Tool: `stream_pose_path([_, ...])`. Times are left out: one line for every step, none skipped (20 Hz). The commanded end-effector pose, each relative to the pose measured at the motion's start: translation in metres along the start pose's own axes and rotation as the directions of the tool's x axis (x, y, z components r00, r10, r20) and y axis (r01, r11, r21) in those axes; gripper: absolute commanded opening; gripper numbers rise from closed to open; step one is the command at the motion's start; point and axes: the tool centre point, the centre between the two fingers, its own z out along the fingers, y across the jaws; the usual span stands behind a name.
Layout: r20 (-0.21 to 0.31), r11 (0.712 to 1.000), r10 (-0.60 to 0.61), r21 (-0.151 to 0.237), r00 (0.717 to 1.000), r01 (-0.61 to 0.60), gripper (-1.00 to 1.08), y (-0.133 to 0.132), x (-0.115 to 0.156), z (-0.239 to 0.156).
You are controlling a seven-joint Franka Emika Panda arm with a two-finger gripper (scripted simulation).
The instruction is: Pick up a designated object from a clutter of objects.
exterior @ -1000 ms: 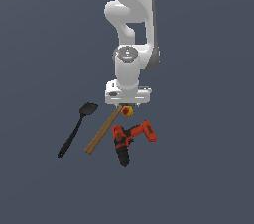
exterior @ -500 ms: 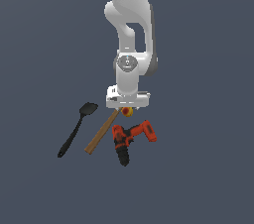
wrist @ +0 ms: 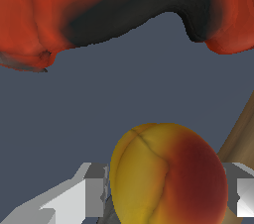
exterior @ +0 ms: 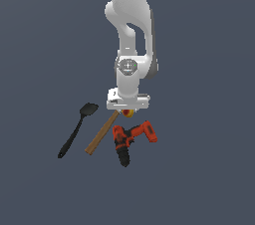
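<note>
The small yellow-orange peach with a red patch (exterior: 128,113) lies between the hammer's head and the drill, mostly hidden under my hand in the exterior view. In the wrist view the peach (wrist: 166,173) fills the space between my two fingers (wrist: 94,191). My gripper (exterior: 128,110) is low over it and open, one finger on each side of the peach with a thin gap showing at one finger. The red-orange and black drill (exterior: 130,139) lies just in front of the peach and also shows in the wrist view (wrist: 124,10).
The wooden-handled hammer (exterior: 102,134) lies tilted, its head by the peach; its handle shows in the wrist view (wrist: 243,134). The black long-handled spatula (exterior: 74,132) lies further to the exterior view's left. All rest on a plain dark grey surface (exterior: 199,169).
The arm has moved down a little, bringing the hand lower over the peach. The tools have not moved.
</note>
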Motion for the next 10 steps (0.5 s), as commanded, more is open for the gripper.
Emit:
stream_pose_path([0.001, 1.000, 0.000, 0.000, 1.000, 0.000, -1.00, 0.0000, 0.0000, 0.0009])
stream_pose_path([0.001, 1.000, 0.000, 0.000, 1.000, 0.000, -1.00, 0.0000, 0.0000, 0.0009])
stream_pose_path([0.001, 1.000, 0.000, 0.000, 1.000, 0.000, -1.00, 0.0000, 0.0000, 0.0009])
stream_pose_path([0.001, 1.000, 0.000, 0.000, 1.000, 0.000, -1.00, 0.0000, 0.0000, 0.0009])
stream_pose_path([0.001, 1.000, 0.000, 0.000, 1.000, 0.000, -1.00, 0.0000, 0.0000, 0.0009])
stream_pose_path([0.001, 1.000, 0.000, 0.000, 1.000, 0.000, -1.00, 0.0000, 0.0000, 0.0009])
stream_pose_path([0.000, 1.000, 0.000, 0.000, 1.000, 0.000, -1.00, 0.0000, 0.0000, 0.0000])
stream_pose_path([0.000, 1.000, 0.000, 0.000, 1.000, 0.000, -1.00, -0.0001, 0.0000, -0.0002])
stream_pose_path([0.000, 1.000, 0.000, 0.000, 1.000, 0.000, -1.00, -0.0004, -0.0001, -0.0009])
stream_pose_path([0.000, 1.000, 0.000, 0.000, 1.000, 0.000, -1.00, -0.0010, -0.0001, -0.0020])
